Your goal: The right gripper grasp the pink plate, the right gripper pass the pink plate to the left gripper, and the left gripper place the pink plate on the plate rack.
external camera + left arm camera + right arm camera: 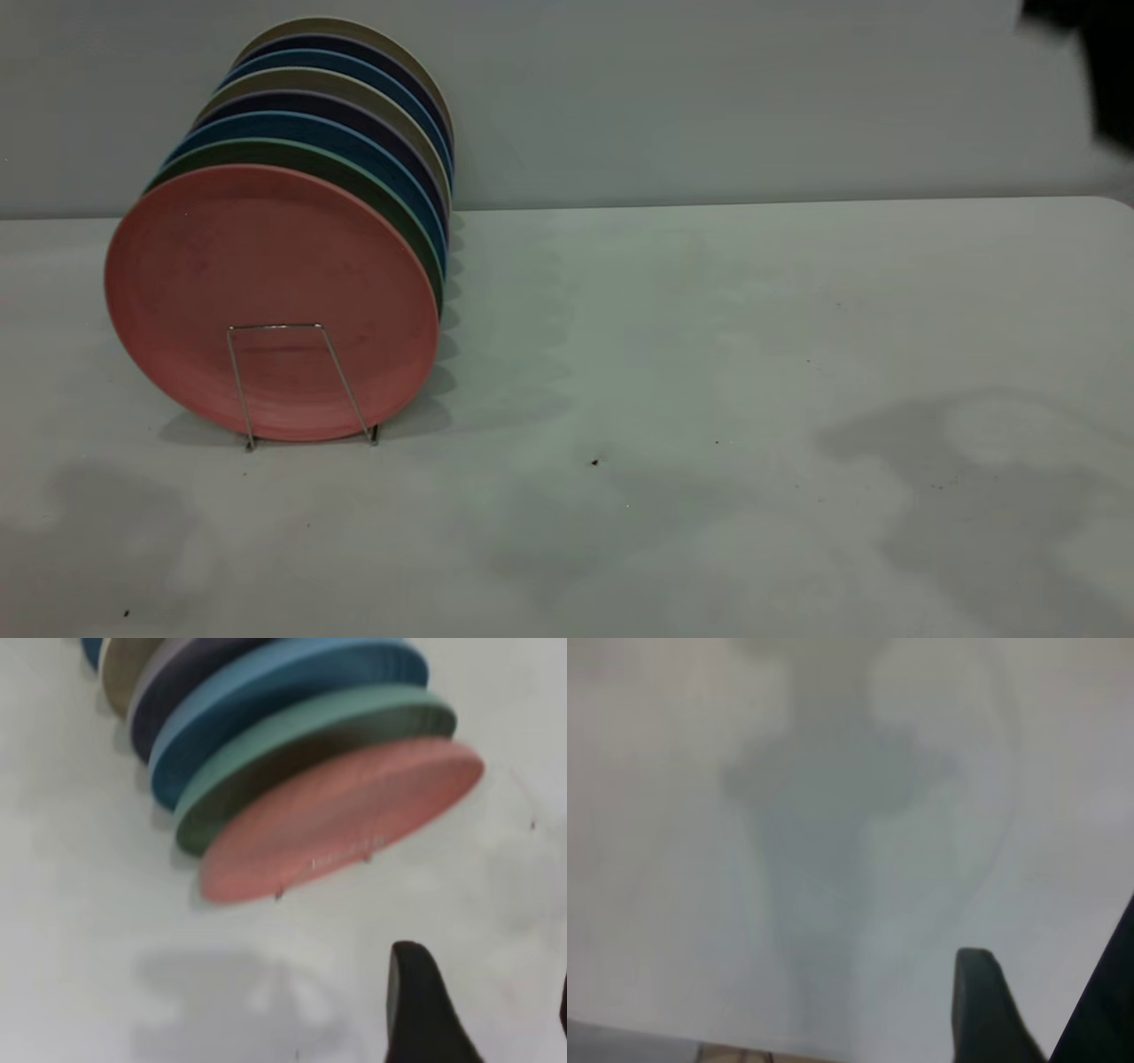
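Observation:
The pink plate stands on edge in the plate rack at the left of the table, as the front plate of a row, behind a wire loop. In the left wrist view the pink plate and the rack's wire lie beyond my left gripper, which is open, empty and apart from them above the table. My right gripper is open and empty over bare table, with only its shadow beneath. Neither claw shows in the exterior view.
Behind the pink plate stand a teal-green plate and several blue, dark and beige plates. A dark blurred shape sits at the top right corner. The white table stretches right of the rack.

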